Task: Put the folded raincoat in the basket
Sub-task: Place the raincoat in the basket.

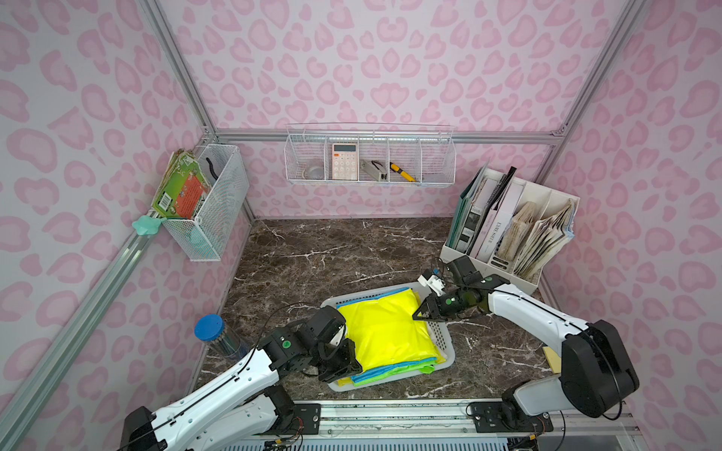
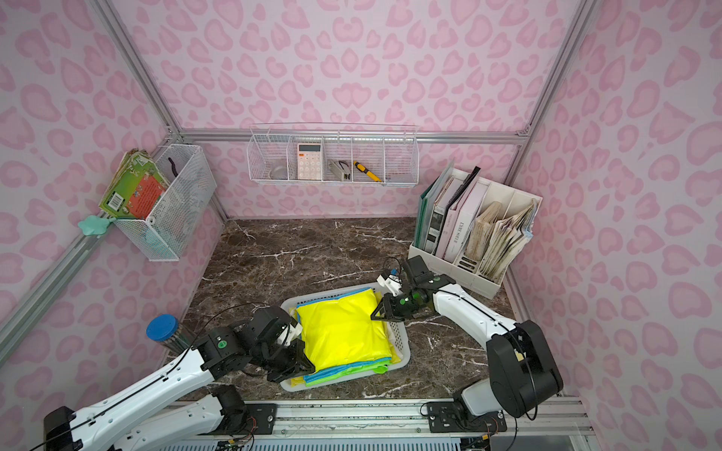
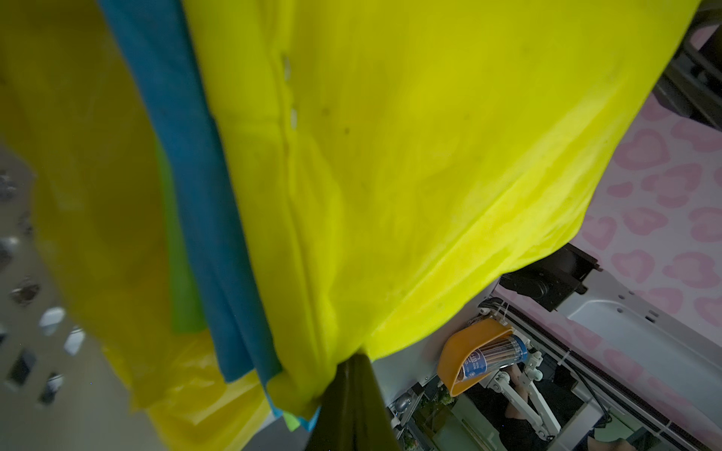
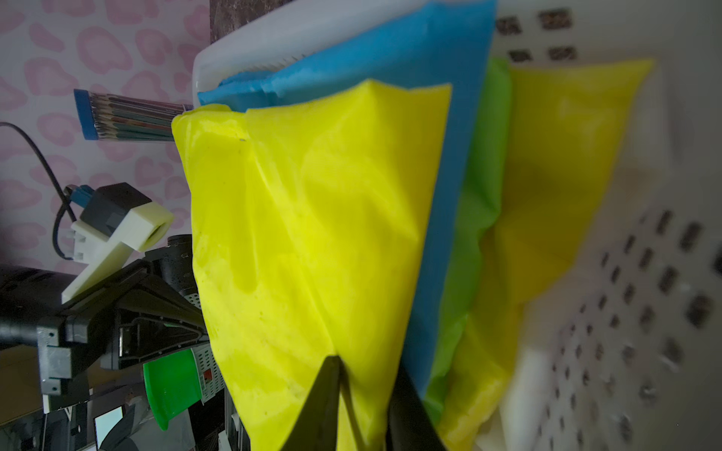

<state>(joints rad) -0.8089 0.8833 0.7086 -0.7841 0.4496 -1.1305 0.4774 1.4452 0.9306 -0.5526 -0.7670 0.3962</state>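
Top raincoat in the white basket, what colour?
Bright yellow. The raincoat lies uppermost in the basket; it shows best in a top view.

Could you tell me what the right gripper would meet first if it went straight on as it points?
Probably the yellow raincoat: the right gripper sits at its edge, pointing across the basket.
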